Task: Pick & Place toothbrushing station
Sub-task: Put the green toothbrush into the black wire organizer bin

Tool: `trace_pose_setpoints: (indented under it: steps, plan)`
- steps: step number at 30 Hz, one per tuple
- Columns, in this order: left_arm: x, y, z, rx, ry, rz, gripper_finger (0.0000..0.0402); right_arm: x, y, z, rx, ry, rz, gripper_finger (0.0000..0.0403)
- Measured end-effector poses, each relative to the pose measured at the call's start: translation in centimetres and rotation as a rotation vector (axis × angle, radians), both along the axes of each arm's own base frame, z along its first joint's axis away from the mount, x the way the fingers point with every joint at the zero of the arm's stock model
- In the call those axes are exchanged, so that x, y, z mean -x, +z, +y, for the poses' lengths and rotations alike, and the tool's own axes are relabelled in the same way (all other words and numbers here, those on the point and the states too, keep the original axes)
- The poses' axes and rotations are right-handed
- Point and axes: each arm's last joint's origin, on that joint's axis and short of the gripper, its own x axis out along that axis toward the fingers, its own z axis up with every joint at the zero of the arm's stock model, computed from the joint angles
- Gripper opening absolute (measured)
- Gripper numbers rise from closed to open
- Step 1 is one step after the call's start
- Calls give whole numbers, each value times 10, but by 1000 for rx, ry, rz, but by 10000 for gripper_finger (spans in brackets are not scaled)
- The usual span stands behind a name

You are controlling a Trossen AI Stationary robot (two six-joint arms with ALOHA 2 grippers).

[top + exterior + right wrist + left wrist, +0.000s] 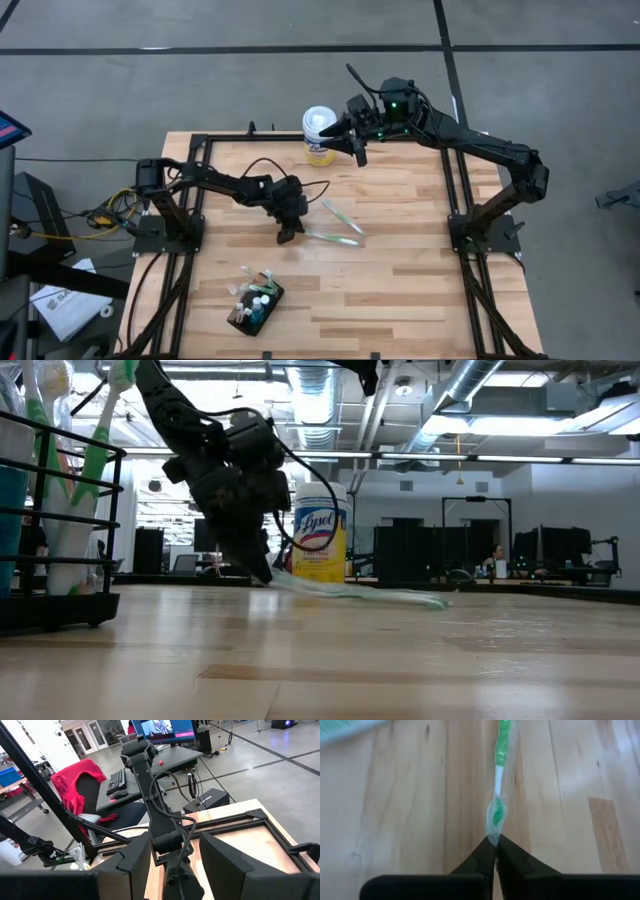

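Observation:
A green-and-white toothbrush in clear wrap [335, 238] lies mid-table, with my left gripper [288, 232] shut on its left end. A second wrapped toothbrush [337, 214] lies just beyond it, flat on the wood. The toothbrushing station [255, 303], a small black holder with brushes and tubes standing in it, sits near the table's front left; it fills the low view's left edge [60, 510]. My right gripper [358, 150] hangs open high above the far edge, next to the wipes canister. My left gripper pinches the tip of the clear wrap at the toothbrush's head end [493, 838] between its two fingertips. The fingers slant down from the table's left side, in line with the brush. The rest of the brush [360, 594] lies on the table.
A white-lidded, yellow-labelled wipes canister [319, 135] stands at the far edge. A black frame [455, 190] runs around the table top. Bare wood [400, 290] stretches over the right and front of the table.

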Motion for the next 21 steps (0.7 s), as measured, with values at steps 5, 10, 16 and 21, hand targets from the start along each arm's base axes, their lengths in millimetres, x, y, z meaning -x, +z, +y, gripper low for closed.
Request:
trace_pose_setpoints:
  steps: [5, 10, 16, 21]
  plan:
    - [0, 12, -3, 63, 58, -19, 2, 0, 0, 0, 25, 7, -3, 159]
    - [6, 40, 0, 104, 157, -78, 1, 0, 0, 0, 65, 20, -6, 159]
    - [30, 82, -3, 139, 259, -100, 0, 0, 0, 1, 107, 48, -18, 159]
    - [64, 104, -16, 174, 330, 13, 0, 0, 1, 1, 144, 55, -28, 159]
